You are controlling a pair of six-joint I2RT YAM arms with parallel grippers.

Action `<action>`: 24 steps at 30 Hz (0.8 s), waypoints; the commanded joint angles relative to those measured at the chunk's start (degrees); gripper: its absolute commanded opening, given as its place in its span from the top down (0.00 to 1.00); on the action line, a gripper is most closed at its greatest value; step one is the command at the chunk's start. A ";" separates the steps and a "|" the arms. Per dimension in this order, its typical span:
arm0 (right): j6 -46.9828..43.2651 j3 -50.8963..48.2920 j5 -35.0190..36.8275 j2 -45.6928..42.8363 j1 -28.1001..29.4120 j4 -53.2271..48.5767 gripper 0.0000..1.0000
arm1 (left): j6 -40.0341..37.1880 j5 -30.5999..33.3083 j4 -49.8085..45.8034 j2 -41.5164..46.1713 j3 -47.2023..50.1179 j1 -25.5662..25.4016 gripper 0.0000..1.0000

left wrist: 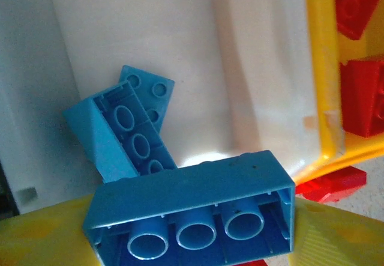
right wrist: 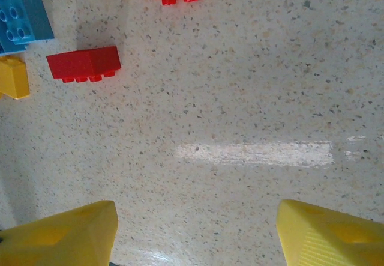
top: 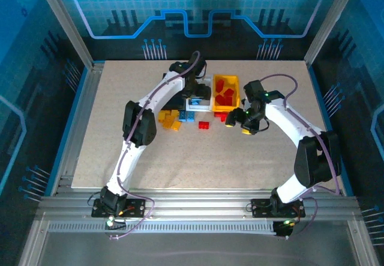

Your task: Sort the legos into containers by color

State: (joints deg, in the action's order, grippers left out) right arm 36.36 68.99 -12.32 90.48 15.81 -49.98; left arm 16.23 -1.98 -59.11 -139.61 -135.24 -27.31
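Squarely above the white bin, a blue brick sits clamped between the left fingers, with other blue bricks lying in the bin at its 11 o'clock and the yellow bin at 3 o'clock. The drop appears to be the step in hand, needing only that those fingers part. The right fingers hang apart and empty over the table, a loose red brick at their 10 o'clock.

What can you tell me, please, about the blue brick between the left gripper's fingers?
The blue brick is glossy plastic and long, its hollow underside with three round tubes facing the camera. It sits slightly tilted between the left gripper's yellow fingers, which touch its ends, above the white bin holding two more blue bricks.
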 commanded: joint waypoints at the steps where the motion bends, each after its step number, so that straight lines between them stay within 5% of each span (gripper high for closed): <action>1: -0.57 1.40 0.40 -0.37 0.77 -2.36 0.28 | 0.24 -2.09 -0.57 -0.55 -3.28 0.86 0.20; 6: -0.31 3.49 -0.34 2.16 1.20 -2.23 0.28 | 0.89 -3.92 0.69 -0.92 -3.37 1.14 0.07; 14: -1.37 8.18 0.31 4.95 4.12 -3.24 0.28 | 1.88 -6.31 1.43 1.55 -2.88 1.24 0.01; 24: -0.76 11.40 4.62 7.54 10.43 -3.53 0.28 | 2.53 -3.49 3.84 17.14 13.38 3.37 0.01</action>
State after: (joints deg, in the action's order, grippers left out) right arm 35.73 77.67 -10.28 96.29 23.86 -51.90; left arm 17.96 -6.26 -55.83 -129.93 -125.78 -25.98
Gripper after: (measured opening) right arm 0.721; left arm 0.989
